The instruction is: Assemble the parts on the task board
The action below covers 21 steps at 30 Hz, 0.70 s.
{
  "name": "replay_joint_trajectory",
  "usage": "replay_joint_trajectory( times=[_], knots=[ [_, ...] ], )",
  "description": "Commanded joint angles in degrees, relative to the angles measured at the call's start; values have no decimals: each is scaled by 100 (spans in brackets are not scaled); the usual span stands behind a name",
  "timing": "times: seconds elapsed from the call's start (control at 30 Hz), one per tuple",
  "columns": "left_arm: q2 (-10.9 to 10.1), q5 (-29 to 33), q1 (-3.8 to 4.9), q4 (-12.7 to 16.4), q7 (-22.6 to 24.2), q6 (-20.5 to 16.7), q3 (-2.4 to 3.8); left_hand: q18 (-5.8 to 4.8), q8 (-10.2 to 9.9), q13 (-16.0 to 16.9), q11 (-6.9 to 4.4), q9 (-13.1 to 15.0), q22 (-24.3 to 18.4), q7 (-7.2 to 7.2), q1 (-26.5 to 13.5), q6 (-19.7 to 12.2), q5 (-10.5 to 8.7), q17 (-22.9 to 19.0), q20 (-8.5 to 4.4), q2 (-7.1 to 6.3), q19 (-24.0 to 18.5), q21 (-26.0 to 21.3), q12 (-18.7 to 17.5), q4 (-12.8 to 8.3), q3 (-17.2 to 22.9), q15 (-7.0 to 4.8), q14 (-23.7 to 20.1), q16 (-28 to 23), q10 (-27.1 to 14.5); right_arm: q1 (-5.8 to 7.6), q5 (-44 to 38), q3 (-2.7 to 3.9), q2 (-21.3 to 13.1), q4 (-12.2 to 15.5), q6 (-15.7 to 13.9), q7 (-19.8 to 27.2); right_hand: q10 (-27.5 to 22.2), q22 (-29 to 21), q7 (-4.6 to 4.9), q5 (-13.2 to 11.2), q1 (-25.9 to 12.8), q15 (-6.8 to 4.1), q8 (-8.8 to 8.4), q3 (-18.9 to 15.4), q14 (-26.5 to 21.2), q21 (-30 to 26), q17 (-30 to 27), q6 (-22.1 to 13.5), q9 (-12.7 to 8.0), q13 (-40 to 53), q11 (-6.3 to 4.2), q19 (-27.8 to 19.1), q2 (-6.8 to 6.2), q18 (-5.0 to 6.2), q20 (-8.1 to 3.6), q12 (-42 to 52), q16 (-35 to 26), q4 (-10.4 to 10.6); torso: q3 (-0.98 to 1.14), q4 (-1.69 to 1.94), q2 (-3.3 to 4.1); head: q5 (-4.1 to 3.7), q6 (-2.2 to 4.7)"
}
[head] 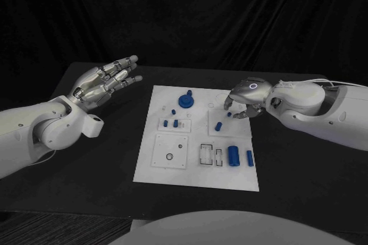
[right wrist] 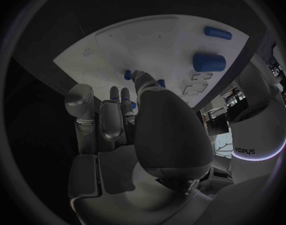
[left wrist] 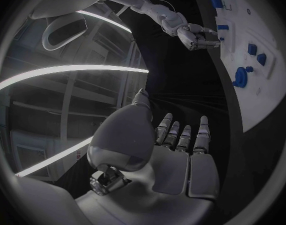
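Observation:
The white task board [head: 198,170] lies mid-table. At its far end stands a round blue part [head: 186,100], with small blue pegs [head: 175,123] nearer and two blue cylinders [head: 233,154] at the near right. My right hand [head: 247,99] hovers over the board's far right, its fingertips [head: 230,104] pointing down at a small blue peg [head: 228,115]. In the right wrist view the fingertips [right wrist: 120,92] reach a peg [right wrist: 127,75] on the board [right wrist: 149,40]; whether they grip it is hidden. My left hand [head: 107,80] is raised left of the board, fingers spread and holding nothing.
Black table [head: 92,165] surrounds the board, with bare room on both sides. Outlined recesses [head: 207,153] and a square plate with a ring [head: 170,151] mark the board's near half. The left wrist view shows the right hand [left wrist: 196,35] beside the board [left wrist: 268,100].

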Motion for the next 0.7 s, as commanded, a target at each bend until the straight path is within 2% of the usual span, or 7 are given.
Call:
replay_joint_trajectory(
  times=[0.03, 0.13, 0.23, 0.33, 0.4, 0.5, 0.7],
  knots=[
    [11, 64, -11, 2, 336, 93, 5, 63, 13, 9, 38, 9, 11, 16, 88, 75, 59, 6, -5, 2, 54, 9, 48, 1, -46, 7, 52, 26, 14, -38, 6, 3, 22, -45, -101, 35, 33, 702, 7, 131, 59, -8, 43, 55, 30, 22, 11, 33, 58, 6, 11, 24, 5, -62, -19, 26, 28, -6, 8, -1, 11, -27, -1],
    [13, 64, -16, -9, 332, 97, 5, 62, 17, 10, 35, 12, 63, 34, 124, 102, 92, 15, 23, 20, 97, 26, 60, 3, -55, 32, 80, 37, 20, -67, 7, 3, 51, -95, -121, 47, 61, 708, 11, 216, 64, -13, 78, 92, 35, 53, 23, 59, 108, 8, 1, 33, 16, -66, -23, 41, 43, -5, 8, 14, 15, -48, -1],
    [13, 64, -20, -11, 327, 105, 5, 62, 21, 13, 49, 15, 88, 53, 182, 136, 144, 25, 57, 46, 144, 42, 87, -2, -60, 64, 113, 51, 32, -90, 7, 3, 76, -141, -134, 50, 107, 710, 16, 235, 52, -17, 128, 125, 43, 69, 34, 123, 158, 12, -2, 40, 38, -67, -26, 63, 57, 6, 5, 13, 7, -50, -1],
    [8, 64, -24, -11, 322, 109, 5, 66, 50, 23, 57, 33, 144, 143, 410, 303, 402, 46, 105, 86, 272, 83, 174, -24, -56, 101, 196, 87, 74, -118, 7, 3, 106, -201, -217, 80, 113, 704, 15, 259, 56, -15, 144, 152, 41, 45, 28, 140, 181, 10, 5, 33, 57, -63, -27, 65, 54, 7, 1, 2, -2, -36, -1],
    [2, 64, -26, -9, 318, 107, 5, 66, 56, 25, 64, 36, 159, 151, 468, 332, 457, 49, 111, 90, 301, 93, 192, -28, -54, 100, 211, 95, 82, -134, 7, 3, 123, -234, -277, 98, 157, 712, 17, 339, 87, -15, 176, 217, 54, 86, 60, 182, 222, 9, 4, 45, 83, -69, -28, 84, 85, -7, -2, -4, -6, -29, -1],
    [-15, 64, -29, -5, 307, 103, 5, 66, 60, 29, 79, 37, 158, 158, 579, 351, 555, 56, 126, 91, 346, 105, 224, -35, -51, 112, 246, 115, 97, -157, 9, 3, 156, -287, -336, 119, 199, 717, 11, 366, 87, -16, 152, 269, 65, 113, 77, 136, 231, 2, 13, 55, 85, -72, -30, 96, 106, -1, -4, -6, -11, -9, -1],
    [-31, 64, -33, -9, 271, 118, 5, 65, 76, 36, 117, 47, 166, 200, 689, 438, 658, 64, 150, 107, 402, 121, 282, -37, -47, 127, 289, 141, 128, -192, 147, 3, 213, -360, -353, 157, 268, 733, 13, 382, 129, -13, 119, 401, 99, 203, 137, 95, 235, -21, 25, 87, 111, -84, -31, 108, 168, -11, -3, -6, -11, -19, -1]
  ],
)
